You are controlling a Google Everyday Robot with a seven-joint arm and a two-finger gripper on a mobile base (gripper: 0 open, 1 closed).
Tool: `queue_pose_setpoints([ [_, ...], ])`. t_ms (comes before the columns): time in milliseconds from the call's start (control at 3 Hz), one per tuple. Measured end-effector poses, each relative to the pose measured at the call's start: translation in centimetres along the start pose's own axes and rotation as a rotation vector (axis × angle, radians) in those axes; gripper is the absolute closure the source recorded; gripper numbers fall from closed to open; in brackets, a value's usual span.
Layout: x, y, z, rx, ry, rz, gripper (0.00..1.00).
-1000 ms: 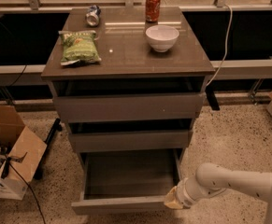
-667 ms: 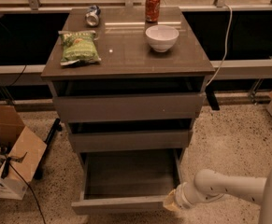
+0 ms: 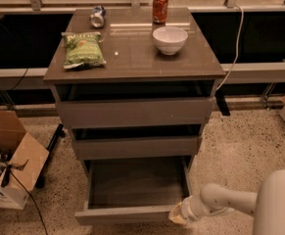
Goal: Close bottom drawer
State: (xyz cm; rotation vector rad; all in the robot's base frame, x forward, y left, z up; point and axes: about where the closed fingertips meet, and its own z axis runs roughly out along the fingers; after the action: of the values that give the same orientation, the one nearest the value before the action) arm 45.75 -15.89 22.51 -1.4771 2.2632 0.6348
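Observation:
The bottom drawer [image 3: 132, 213] stands pulled far out of the grey-brown cabinet [image 3: 132, 77], showing its plain empty inner box. Its flat front lies low in the view, near the bottom edge. My gripper [image 3: 177, 215] comes in from the lower right on a white arm and sits at the right end of the drawer's front. Whether it touches the front I cannot tell. The middle drawer [image 3: 136, 147] and the top drawer [image 3: 134, 112] stand slightly out above it.
On the cabinet top lie a green chip bag [image 3: 82, 49], a white bowl [image 3: 170, 39], a red can [image 3: 159, 7] and a tipped can [image 3: 97, 16]. An open cardboard box [image 3: 10, 163] stands on the floor at left. A white cable [image 3: 236, 38] hangs at right.
The arm has dropped lower and swung in along the drawer's right front corner. The drawer stands as far out as before.

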Motion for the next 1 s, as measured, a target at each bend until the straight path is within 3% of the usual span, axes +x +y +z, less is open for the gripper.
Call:
queue_pose_setpoints([
  [667,2.0,-2.2,4.4,-0.047,-0.014,0.066,1.00],
  [1000,0.3,-3.9,5.2,-0.034,-0.058,0.066,1.00],
])
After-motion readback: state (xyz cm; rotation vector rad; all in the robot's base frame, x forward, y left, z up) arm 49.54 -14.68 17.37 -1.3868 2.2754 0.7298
